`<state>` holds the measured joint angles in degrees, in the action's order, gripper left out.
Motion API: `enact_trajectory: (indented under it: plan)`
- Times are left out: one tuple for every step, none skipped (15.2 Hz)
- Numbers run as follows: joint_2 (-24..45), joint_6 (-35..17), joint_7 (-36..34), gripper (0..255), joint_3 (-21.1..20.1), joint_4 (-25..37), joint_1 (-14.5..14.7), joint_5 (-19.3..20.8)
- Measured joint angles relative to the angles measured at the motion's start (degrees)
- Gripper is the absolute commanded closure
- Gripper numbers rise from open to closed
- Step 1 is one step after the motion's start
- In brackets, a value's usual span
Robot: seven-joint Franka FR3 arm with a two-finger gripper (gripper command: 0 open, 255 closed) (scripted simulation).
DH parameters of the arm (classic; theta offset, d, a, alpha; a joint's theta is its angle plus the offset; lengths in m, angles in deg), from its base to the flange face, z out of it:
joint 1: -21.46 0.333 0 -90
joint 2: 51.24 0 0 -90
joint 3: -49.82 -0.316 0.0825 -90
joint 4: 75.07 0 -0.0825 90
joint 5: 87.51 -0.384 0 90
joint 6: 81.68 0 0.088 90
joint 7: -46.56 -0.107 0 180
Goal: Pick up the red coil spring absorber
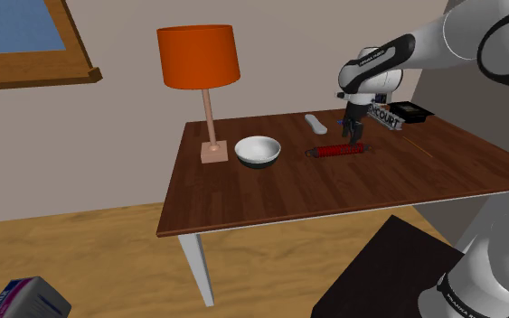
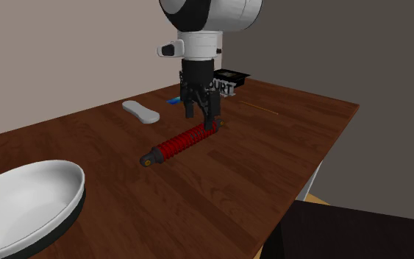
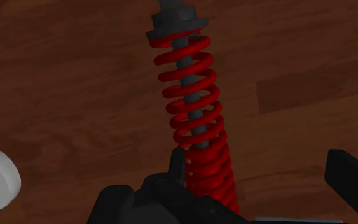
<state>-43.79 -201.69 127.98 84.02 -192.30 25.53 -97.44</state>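
One red coil spring absorber (image 1: 338, 151) lies flat on the dark wood desk (image 1: 270, 203). We find the jaws low over one end of it, standing apart and clasping nothing.

In the wrist view the absorber (image 3: 193, 108) runs away from the hand along the desk (image 3: 63, 83), with a dark rod inside its coils and a dark cap at the far end. One finger (image 3: 178, 164) sits just beside the coils, while the other finger (image 3: 351, 181) stands well apart from them. The absorber therefore lies between the two without being held.

In the second exterior view the absorber (image 2: 179, 144) stretches from under the jaws toward that view's lower left and ends in a dark eyelet.

On the shoulder view's left of the absorber we see a white bowl (image 1: 258, 150) with a dark base. Beyond the bowl stands a lamp (image 1: 198, 56) with an orange shade on a pale foot. A white oblong piece (image 1: 314, 123) lies behind the absorber, near the desk's far edge. A black box and a white piece with lettering sit behind the white arm (image 1: 465, 36). A small box (image 1: 26, 298) lies on the floor at the shoulder view's lower left.
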Motion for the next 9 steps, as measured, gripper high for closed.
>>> enact_trajectory:
  plan:
    - [3.14,0.40,2.92,0,-0.34,2.64,-0.73,-2.22]
    - [4.87,0.65,4.98,0,-0.65,4.10,-1.35,-3.49]
    - [6.55,0.37,6.43,0,-0.95,5.10,-1.91,-4.65]
    - [7.26,-0.05,7.13,0,-1.15,5.19,-2.14,-5.19]
    - [7.65,-0.67,7.55,0,-1.29,4.87,-2.23,-5.55]
    - [8.10,-1.31,7.93,0,-1.43,4.57,-2.35,-5.93]
    - [8.58,-1.83,8.25,0,-1.57,4.43,-2.47,-6.31]
    - [9.29,-2.43,8.68,0,-1.74,4.38,-2.68,-6.82]
    - [9.66,-3.17,8.98,0,-1.88,3.92,-2.76,-7.17]
